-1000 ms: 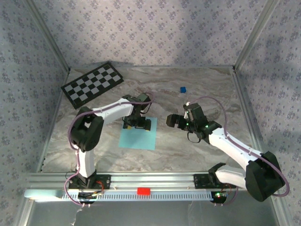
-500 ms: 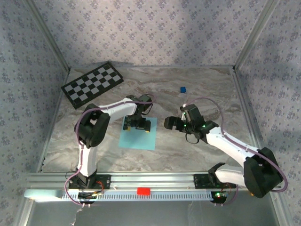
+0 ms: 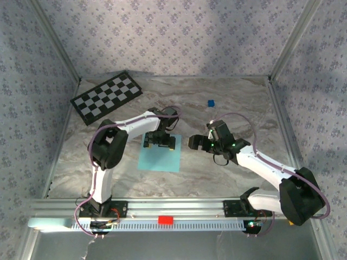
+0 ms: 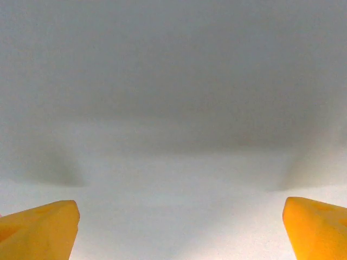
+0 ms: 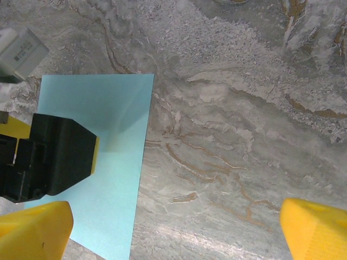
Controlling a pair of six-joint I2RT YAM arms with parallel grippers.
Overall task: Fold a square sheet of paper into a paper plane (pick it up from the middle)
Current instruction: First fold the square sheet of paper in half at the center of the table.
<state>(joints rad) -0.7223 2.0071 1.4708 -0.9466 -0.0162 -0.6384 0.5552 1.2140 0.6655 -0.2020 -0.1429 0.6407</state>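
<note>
The square sheet of paper [image 3: 159,158] is light sky-blue and lies flat and unfolded on the marble table, left of centre. My left gripper [image 3: 161,142] hangs low over the sheet's far half, jaws open. In the left wrist view its yellow fingertips [image 4: 40,227] stand wide apart above the pale paper [image 4: 173,162], with the left gripper [image 4: 181,230] holding nothing. My right gripper [image 3: 193,142] is open just right of the sheet. In the right wrist view the paper [image 5: 116,184] shows with its right edge between the spread fingers [image 5: 317,230], and the right gripper [image 5: 176,233] is over bare marble.
A black-and-white checkerboard [image 3: 107,97] lies at the far left corner. A tiny dark-blue cube [image 3: 211,103] sits at the far right of the marble table [image 3: 238,108]. Patterned walls and metal posts enclose the table, and a rail [image 3: 162,208] runs along the near edge.
My left arm has swung its elbow rightward and the gripper has settled a little further over the sheet. My right gripper has crept left toward the sheet's right edge.
</note>
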